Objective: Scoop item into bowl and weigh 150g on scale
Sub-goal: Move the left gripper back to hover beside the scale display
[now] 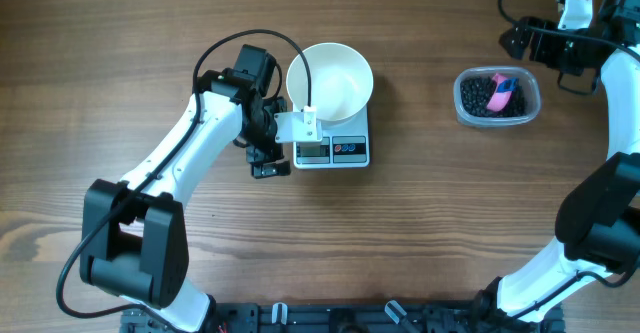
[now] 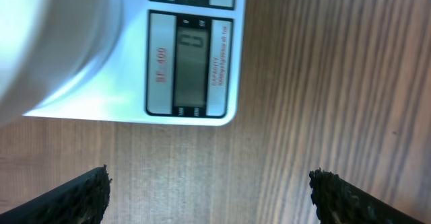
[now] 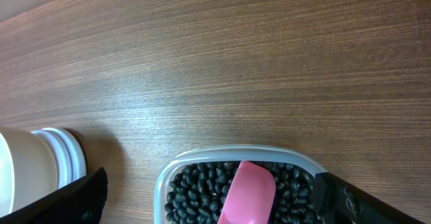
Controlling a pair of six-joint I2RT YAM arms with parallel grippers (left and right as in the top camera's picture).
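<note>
The white bowl (image 1: pixel 330 78) stands empty on the small white scale (image 1: pixel 335 151), whose display (image 2: pixel 192 56) faces my left gripper. My left gripper (image 1: pixel 278 138) sits just left of the scale, low over the table, open and with nothing between its fingers (image 2: pixel 81 197). The black beans (image 1: pixel 478 95) fill a clear tub (image 1: pixel 497 121) at the right, with a pink scoop (image 1: pixel 503 93) lying in them. At the far right, my right gripper (image 1: pixel 540 58) hovers behind the tub, open and empty. In the right wrist view the beans (image 3: pixel 195 187) and scoop (image 3: pixel 249 190) lie between its fingers.
Bare wooden table (image 1: pixel 420 233) stretches between the scale and the tub. The left arm's black cable (image 1: pixel 250 38) loops beside the bowl. A white rounded object (image 3: pixel 34 170) shows at the left edge of the right wrist view.
</note>
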